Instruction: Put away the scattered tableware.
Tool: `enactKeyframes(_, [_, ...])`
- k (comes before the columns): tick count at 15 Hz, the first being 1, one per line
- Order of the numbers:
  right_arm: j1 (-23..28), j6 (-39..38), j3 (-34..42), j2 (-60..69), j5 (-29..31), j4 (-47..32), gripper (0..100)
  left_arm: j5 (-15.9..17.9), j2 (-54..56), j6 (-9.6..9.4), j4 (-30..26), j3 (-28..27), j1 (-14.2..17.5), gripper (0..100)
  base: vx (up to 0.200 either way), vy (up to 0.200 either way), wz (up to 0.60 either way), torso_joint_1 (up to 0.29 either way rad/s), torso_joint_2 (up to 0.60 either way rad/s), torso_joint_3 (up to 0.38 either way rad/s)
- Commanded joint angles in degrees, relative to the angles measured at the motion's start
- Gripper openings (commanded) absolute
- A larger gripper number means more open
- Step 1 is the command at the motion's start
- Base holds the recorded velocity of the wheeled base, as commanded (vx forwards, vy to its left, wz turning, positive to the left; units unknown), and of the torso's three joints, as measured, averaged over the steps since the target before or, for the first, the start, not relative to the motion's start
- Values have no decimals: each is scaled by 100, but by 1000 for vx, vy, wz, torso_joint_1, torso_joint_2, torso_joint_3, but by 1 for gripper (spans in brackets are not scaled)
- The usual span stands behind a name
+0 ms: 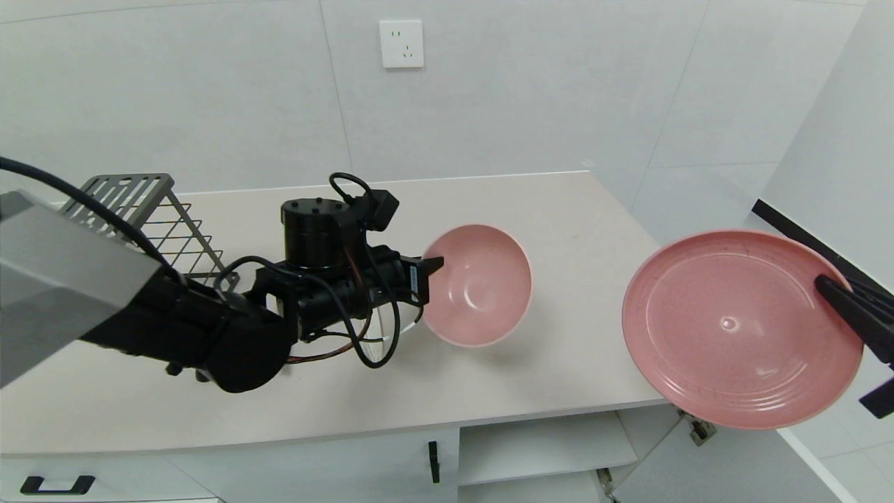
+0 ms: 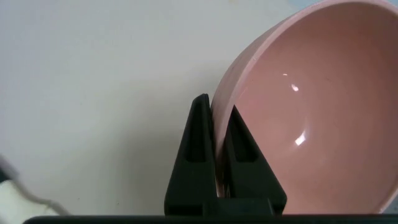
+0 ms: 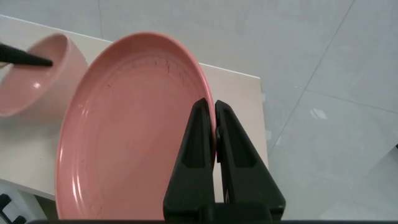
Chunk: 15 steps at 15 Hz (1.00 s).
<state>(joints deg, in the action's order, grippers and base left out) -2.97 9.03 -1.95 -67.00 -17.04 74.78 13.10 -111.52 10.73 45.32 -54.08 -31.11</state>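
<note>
Ahead, a pale table (image 1: 559,209) runs along a grey-tiled wall (image 1: 209,91) with one socket (image 1: 401,43). A wire rack (image 1: 147,209) stands at the table's far left. My left jaws pinch the rim of a glossy pink bowl (image 1: 482,286), tipped on its side above the table's middle. My right jaws clamp the edge of a wide, ringed pink plate (image 1: 733,328), held tilted beyond the table's right end.
</note>
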Motion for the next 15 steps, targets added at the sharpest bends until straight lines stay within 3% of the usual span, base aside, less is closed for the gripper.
enactKeyframes(1, [7,-24,-25,29,-1,11,0,8,1097,-1,205,732,149,0,0,0,0,0,0,0])
enactKeyframes(3, [16,-42,-121,38,-1,11,0,8,1589,-1,284,1303,158,0,0,0,0,0,0,0])
enactKeyframes(5, [16,-174,-183,47,-1,11,0,34,2372,-9,302,2191,369,0,0,0,0,0,0,0])
enactKeyframes(6, [16,-191,-192,55,-1,11,0,43,2468,-9,302,2288,413,0,0,0,0,0,0,0])
enactKeyframes(7, [25,-218,-271,99,8,11,0,78,2679,-115,381,2622,536,0,0,0,0,0,0,0])
enactKeyframes(9, [25,-306,-324,99,43,19,0,412,2837,-211,1154,3254,580,0,0,0,0,0,0,0])
enactKeyframes(12, [-1,-314,-244,91,69,-7,0,412,2820,-176,1778,3905,835,0,0,0,0,0,0,0])
enactKeyframes(15, [-177,-350,-227,82,52,-25,0,456,3040,-88,2376,4292,879,0,0,0,0,0,0,0])
